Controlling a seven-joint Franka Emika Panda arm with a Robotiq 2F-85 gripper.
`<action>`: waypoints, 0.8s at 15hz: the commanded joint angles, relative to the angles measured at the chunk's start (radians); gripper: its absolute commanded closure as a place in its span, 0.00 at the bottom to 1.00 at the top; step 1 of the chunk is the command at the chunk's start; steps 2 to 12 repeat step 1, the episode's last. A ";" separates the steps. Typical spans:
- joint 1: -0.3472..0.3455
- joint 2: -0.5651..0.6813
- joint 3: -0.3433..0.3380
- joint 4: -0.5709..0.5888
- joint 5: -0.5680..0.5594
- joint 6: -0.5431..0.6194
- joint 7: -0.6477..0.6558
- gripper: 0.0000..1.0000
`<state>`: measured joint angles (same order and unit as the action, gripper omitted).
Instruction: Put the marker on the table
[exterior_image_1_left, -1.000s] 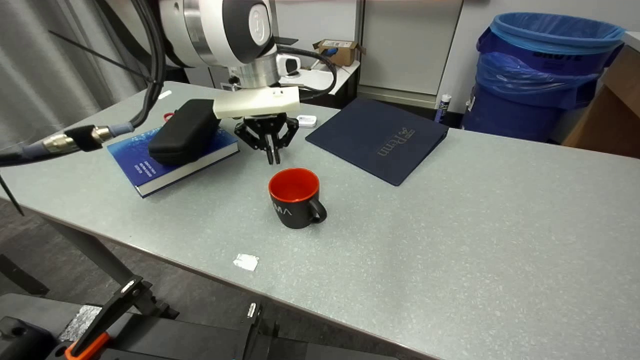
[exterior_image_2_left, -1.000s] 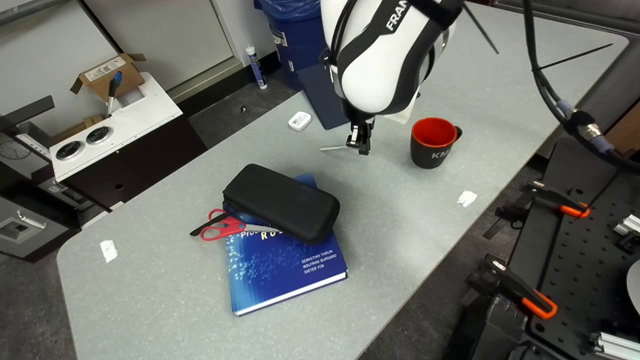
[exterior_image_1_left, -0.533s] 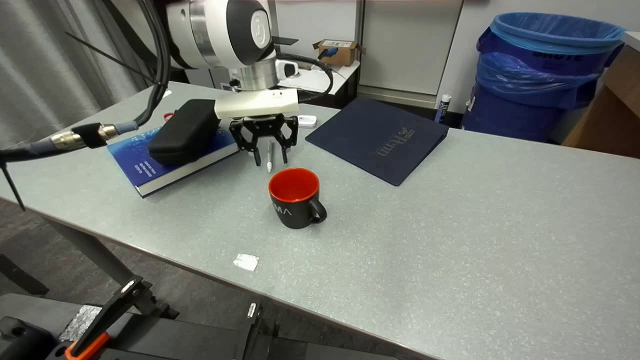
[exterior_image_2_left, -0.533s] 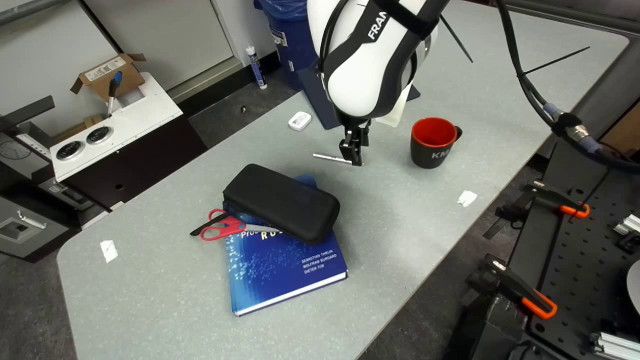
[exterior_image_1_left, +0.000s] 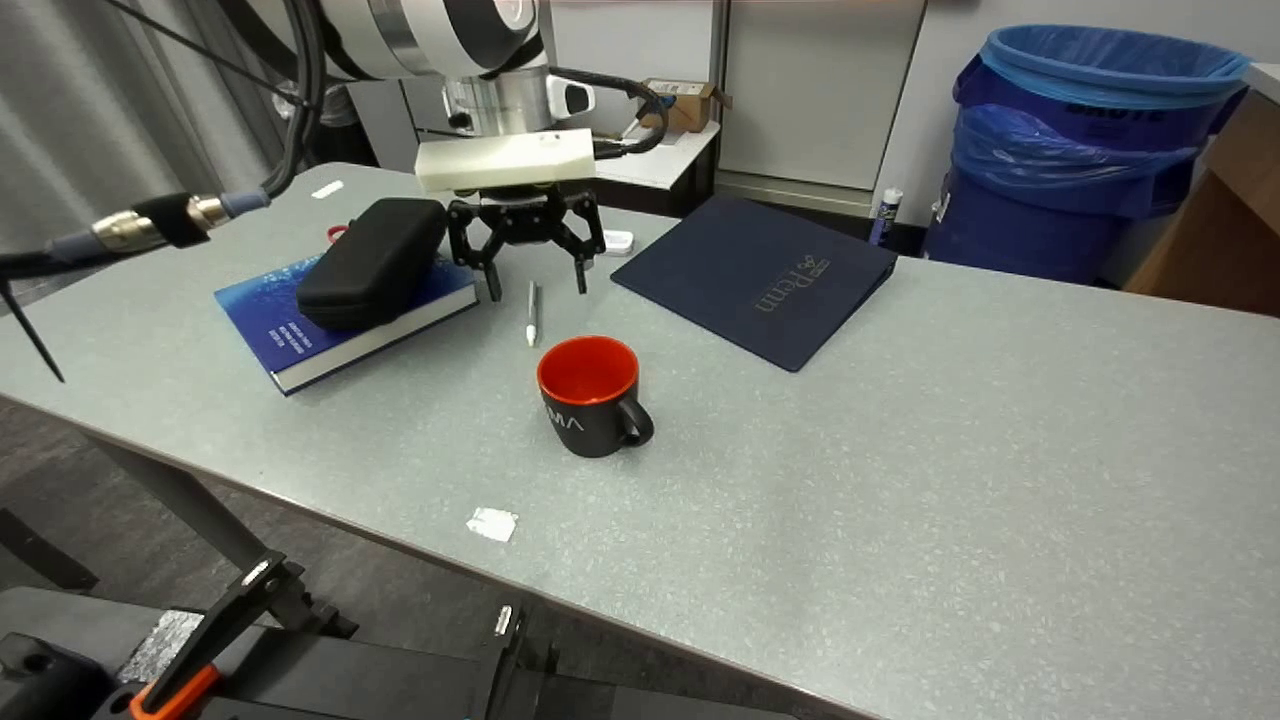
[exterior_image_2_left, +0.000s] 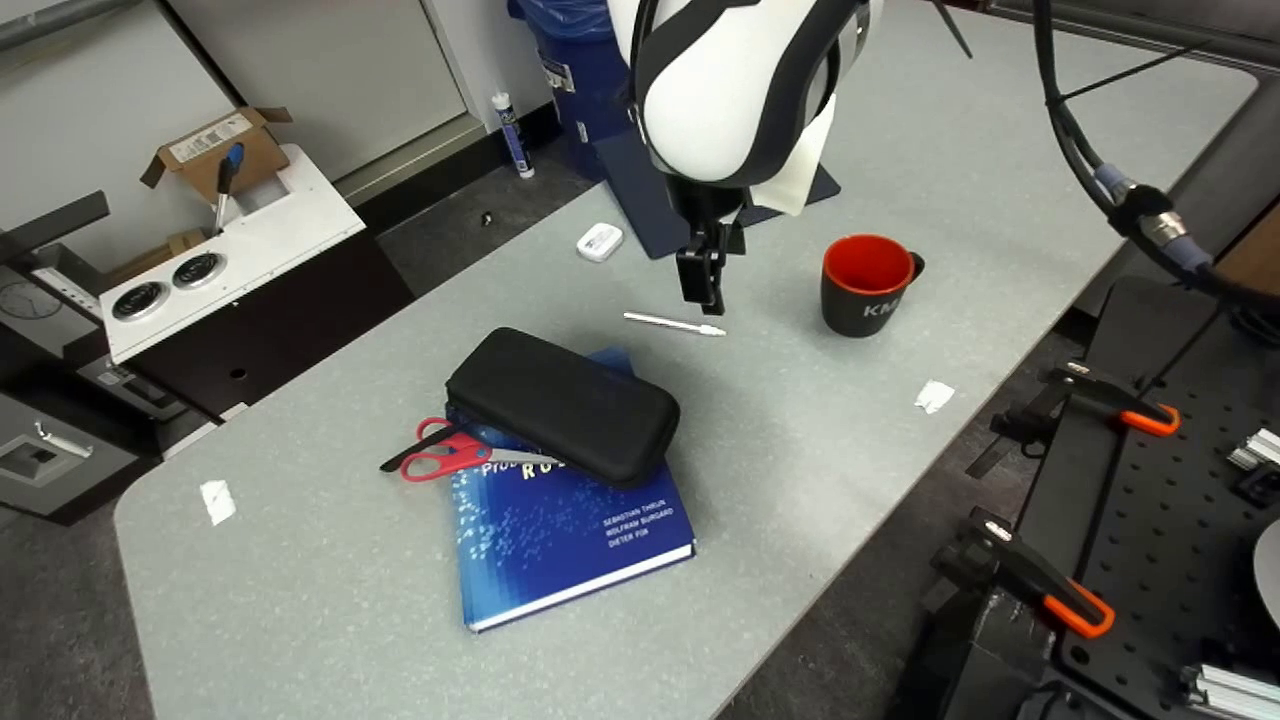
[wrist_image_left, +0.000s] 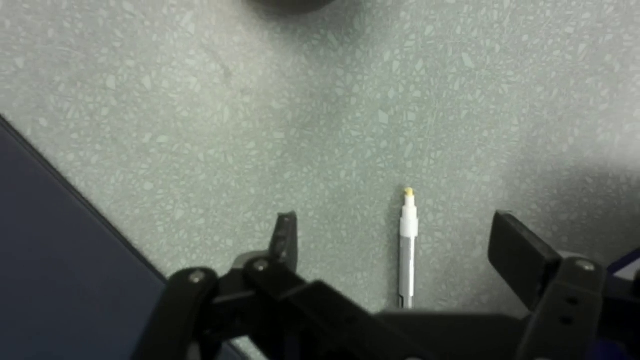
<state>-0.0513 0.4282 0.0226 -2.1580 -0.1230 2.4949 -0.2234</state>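
Speckled grey table (exterior_image_1_left: 900, 450) fills most of frame. Robotiq gripper (exterior_image_1_left: 538, 293) upper centre in an exterior view, jaws spread, released, raised above table. Yellow-tipped marker (wrist_image_left: 408, 245) on table, lower right of centre in wrist view, seen between fingers (wrist_image_left: 522, 260), touching neither. Also in an exterior view: black mug (exterior_image_1_left: 590, 425) near centre, Penn folder (exterior_image_1_left: 745, 280) upper right, black case (exterior_image_1_left: 370, 265) on blue book (exterior_image_1_left: 285, 325) left.

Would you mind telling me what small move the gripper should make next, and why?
I would probably raise the gripper straight up: its jaws stand wide apart, holding nothing, and the marker already lies on the light grey table below, as the task asks.
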 joint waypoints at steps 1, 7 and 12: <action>0.004 0.000 -0.003 0.001 0.003 -0.003 -0.002 0.00; 0.004 0.000 -0.003 0.001 0.003 -0.003 -0.002 0.00; 0.004 0.000 -0.003 0.001 0.003 -0.003 -0.002 0.00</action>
